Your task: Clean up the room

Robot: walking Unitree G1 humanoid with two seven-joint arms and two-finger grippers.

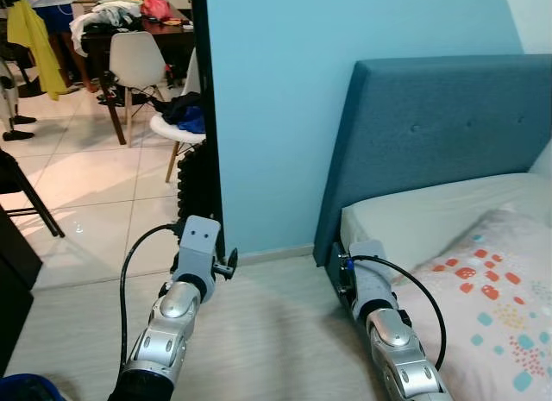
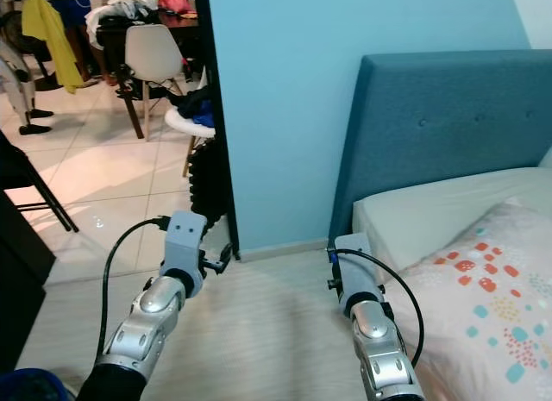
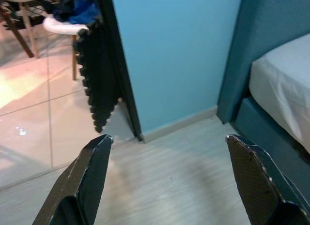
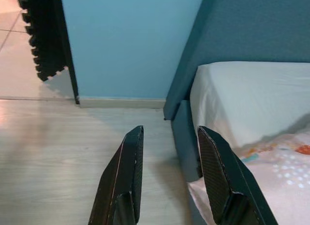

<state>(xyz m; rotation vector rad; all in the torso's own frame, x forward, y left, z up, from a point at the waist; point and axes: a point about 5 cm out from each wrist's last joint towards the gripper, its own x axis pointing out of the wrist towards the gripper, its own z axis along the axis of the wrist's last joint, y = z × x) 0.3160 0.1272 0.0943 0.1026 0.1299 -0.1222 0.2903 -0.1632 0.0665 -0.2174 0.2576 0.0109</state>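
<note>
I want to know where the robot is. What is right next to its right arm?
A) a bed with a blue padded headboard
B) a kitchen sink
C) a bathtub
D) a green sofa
A: the right gripper points along the floor beside a white mattress set against a blue padded headboard.

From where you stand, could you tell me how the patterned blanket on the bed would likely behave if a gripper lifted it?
The blanket looks like soft cloth, so it would probably sag and drape rather than hold its shape. It spreads wide over the bed, so one pinch would likely lift just a corner. It seems unbreakable.
</note>
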